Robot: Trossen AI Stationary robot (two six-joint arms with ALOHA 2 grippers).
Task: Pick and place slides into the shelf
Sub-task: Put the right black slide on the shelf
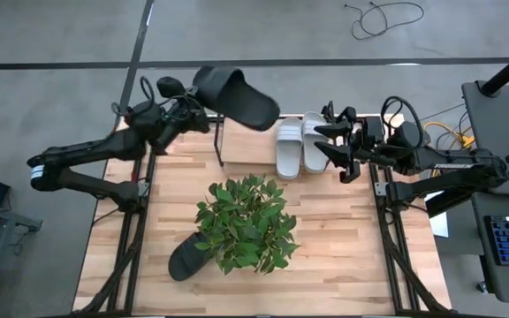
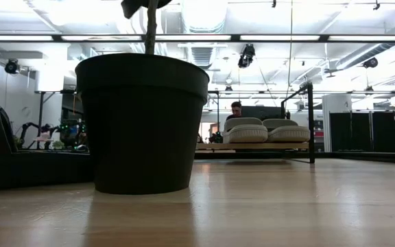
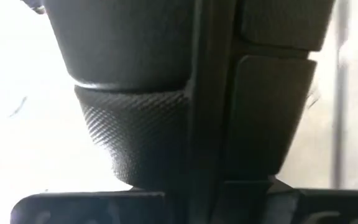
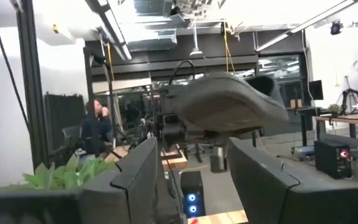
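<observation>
I am holding one black slide [image 1: 237, 97] in my left gripper [image 1: 194, 108], lifted above the far left part of the table [image 1: 343, 256], with the sole tilted and its heel end reaching toward the middle of the far edge. My left fingers are clamped on its toe end; in the left wrist view the dark textured sole [image 3: 142, 137] is filling nearly everything in front of the camera.

My right gripper [image 1: 332, 141] is hovering at the far right of the table, just beside the two light grey slides [image 1: 299, 146], and its fingers are standing apart with nothing between them. In the right wrist view I am looking past those two dark fingers [image 4: 135, 177] at the raised black slide [image 4: 225, 102] held by my other arm.

The grey slides are sitting side by side on the shelf [image 1: 221, 141], at its right end. The low view is showing them resting on the rack [image 2: 310, 123], straps up [image 2: 262, 130], with a person [image 2: 236, 110] visible far behind in the room.

The second black slide [image 1: 184, 259] is lying on the near part of the table, partly tucked under the leaves of the potted plant [image 1: 247, 221]. The plant's dark pot [image 2: 142, 123] is standing in the middle of the table, well apart from the shelf.
</observation>
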